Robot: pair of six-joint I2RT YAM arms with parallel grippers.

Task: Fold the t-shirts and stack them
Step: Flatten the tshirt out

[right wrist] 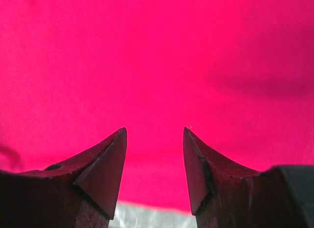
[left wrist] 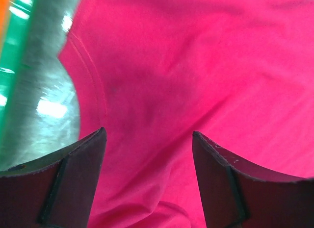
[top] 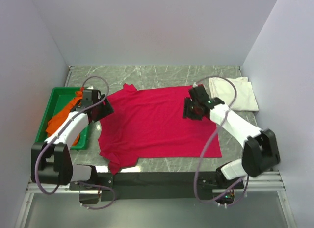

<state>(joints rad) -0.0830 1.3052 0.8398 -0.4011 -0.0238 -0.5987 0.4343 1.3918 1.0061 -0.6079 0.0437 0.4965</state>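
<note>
The crimson t-shirt (top: 157, 122) lies spread flat on the marble table; it also fills the left wrist view (left wrist: 196, 66) and the right wrist view (right wrist: 157, 56). My left gripper (top: 105, 109) is open over the shirt's left edge near the neckline hem, with nothing between its jaws. My right gripper (top: 192, 110) is open over the shirt's right part, close above the cloth. The cream-white t-shirt (top: 235, 93) lies folded at the back right. The orange t-shirt (top: 64, 117) lies crumpled in the green bin.
The green plastic bin (top: 56, 98) stands at the left edge of the table. White walls close in the left, back and right. The dark front rail (top: 162, 178) carries the arm bases.
</note>
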